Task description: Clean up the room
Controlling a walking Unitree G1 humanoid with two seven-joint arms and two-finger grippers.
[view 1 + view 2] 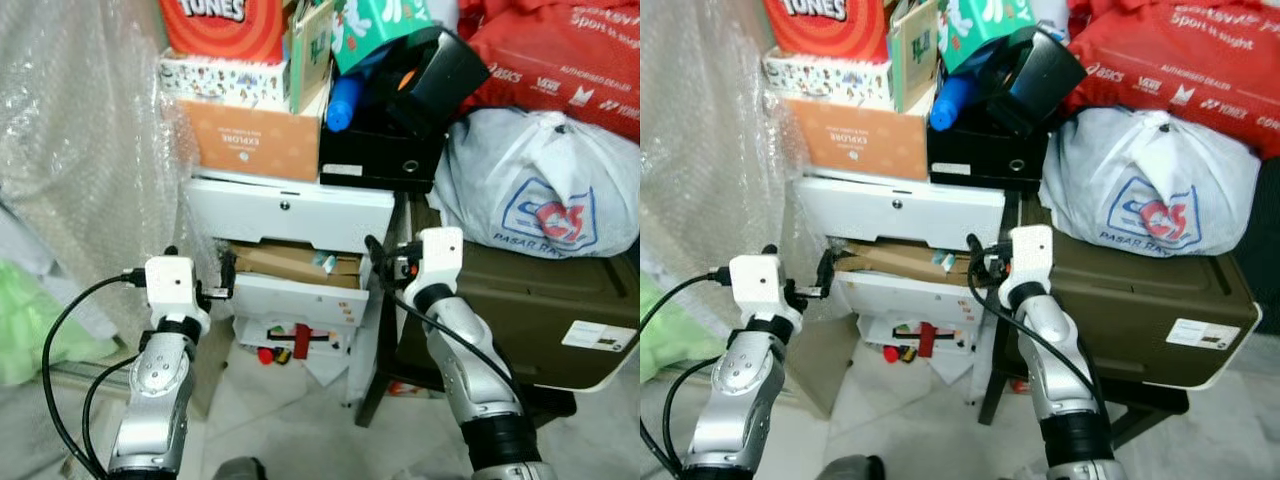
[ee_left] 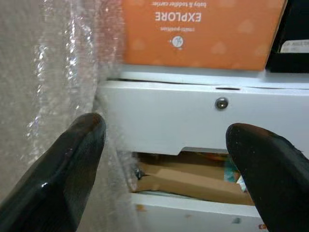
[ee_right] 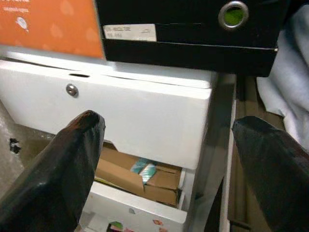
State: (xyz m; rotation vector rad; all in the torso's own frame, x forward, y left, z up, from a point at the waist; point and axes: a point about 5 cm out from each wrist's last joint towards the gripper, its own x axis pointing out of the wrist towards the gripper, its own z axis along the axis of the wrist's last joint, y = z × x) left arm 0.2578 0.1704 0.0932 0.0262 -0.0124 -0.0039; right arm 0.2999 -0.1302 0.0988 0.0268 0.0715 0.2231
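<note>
A white drawer unit (image 1: 290, 212) stands in front of me, its top drawer slightly out. The drawer below (image 1: 300, 300) is pulled open and holds flattened cardboard (image 1: 290, 262) and a small teal packet (image 3: 143, 170). My left gripper (image 1: 224, 280) is raised at the unit's left front corner, open with nothing between its fingers (image 2: 77, 159). My right gripper (image 1: 378, 262) is raised at the unit's right front corner, also open and empty, with its fingers (image 3: 72, 164) spread either side of the unit's right edge.
An orange box (image 1: 258, 140), a black box (image 1: 380, 155) and more boxes are stacked on the unit. Bubble wrap (image 1: 80, 150) hangs at the left. At the right, a white plastic bag (image 1: 540, 190) lies on a dark olive bin (image 1: 540, 310). Red and white items (image 1: 285, 345) lie under the drawers.
</note>
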